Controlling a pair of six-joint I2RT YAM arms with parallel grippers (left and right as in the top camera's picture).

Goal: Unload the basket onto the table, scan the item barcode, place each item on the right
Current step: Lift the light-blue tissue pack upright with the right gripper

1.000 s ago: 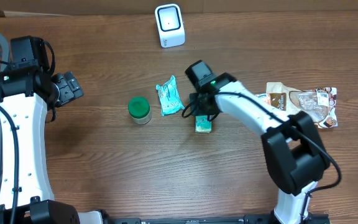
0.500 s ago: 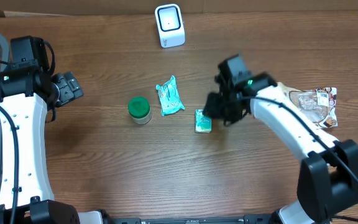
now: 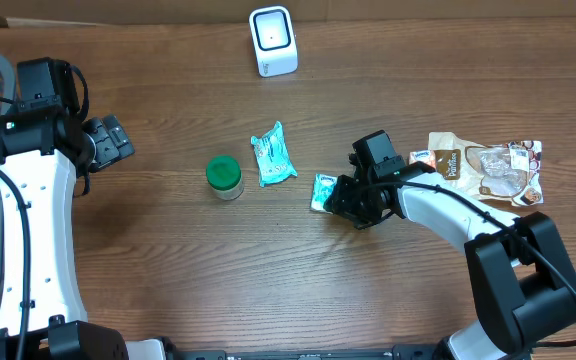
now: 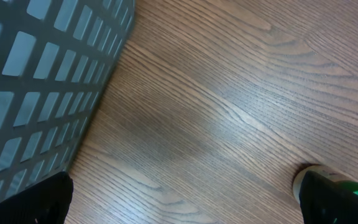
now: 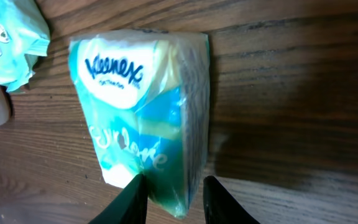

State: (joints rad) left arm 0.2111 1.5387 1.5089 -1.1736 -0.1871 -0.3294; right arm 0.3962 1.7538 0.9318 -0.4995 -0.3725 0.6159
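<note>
Right gripper point(image 5: 174, 186): jaws narrowly apart, straddling the near end of the teal-and-white plastic Kleenex tissue pack point(image 5: 138, 106); cannot tell whether clamped.

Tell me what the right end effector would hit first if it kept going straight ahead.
The Kleenex tissue pack. Its near end lies between the fingers of the right end effector, so going on would likely press into it at once; how much clearance remains is unclear.

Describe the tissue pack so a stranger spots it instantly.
On the wooden table, look below the white scanner to the row of green items. The tissue pack is rightmost, beside the right hand; unlike the jar and crinkled packet, it reads Kleenex.
</note>
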